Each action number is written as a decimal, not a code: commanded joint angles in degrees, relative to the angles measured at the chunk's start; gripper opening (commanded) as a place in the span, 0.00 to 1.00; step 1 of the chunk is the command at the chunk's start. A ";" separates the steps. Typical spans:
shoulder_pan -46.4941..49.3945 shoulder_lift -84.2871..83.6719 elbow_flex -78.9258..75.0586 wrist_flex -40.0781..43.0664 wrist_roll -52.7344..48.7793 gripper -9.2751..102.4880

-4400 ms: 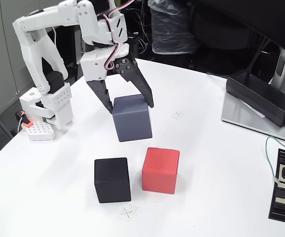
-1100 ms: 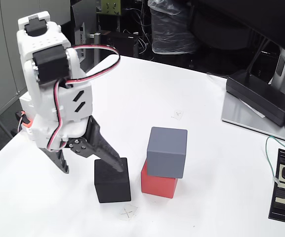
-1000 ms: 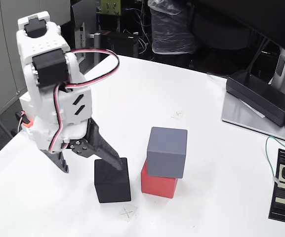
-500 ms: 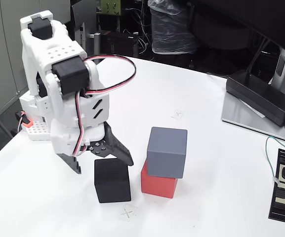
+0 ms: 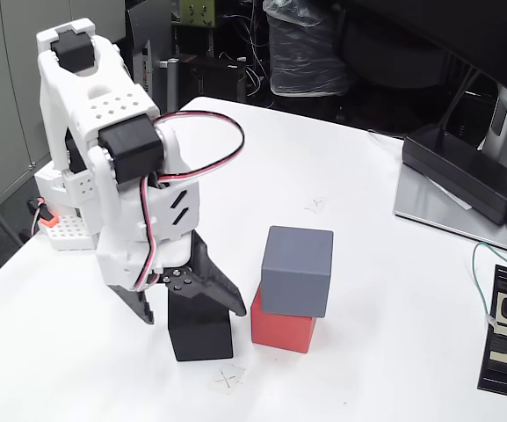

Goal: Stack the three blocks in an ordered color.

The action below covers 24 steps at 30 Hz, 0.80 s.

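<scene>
The slate grey block rests on top of the red block, slightly skewed, right of the table's centre. Just left of that pair stands the black block on the white table. My gripper has come down over the black block from the left. Its dark fingers are spread wider than the block, one finger off the block's left side and the other across its top right edge. The jaws are open and no squeeze on the block shows.
A long black power adapter lies on a monitor's base plate at the right edge. A black power strip with a plugged cable sits at the front right. The arm's white base stands at the left edge.
The grey block, held in the air 4.4 s ago, now sits on the red one. Over the last second the gripper has swung right and down to straddle the black block.
</scene>
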 commanded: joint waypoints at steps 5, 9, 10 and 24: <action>-0.53 2.37 0.53 -0.53 0.62 0.44; -0.53 2.37 0.53 -0.53 0.79 0.36; -0.53 2.37 0.53 -0.53 1.05 0.34; -0.44 3.69 -0.53 0.35 1.14 0.18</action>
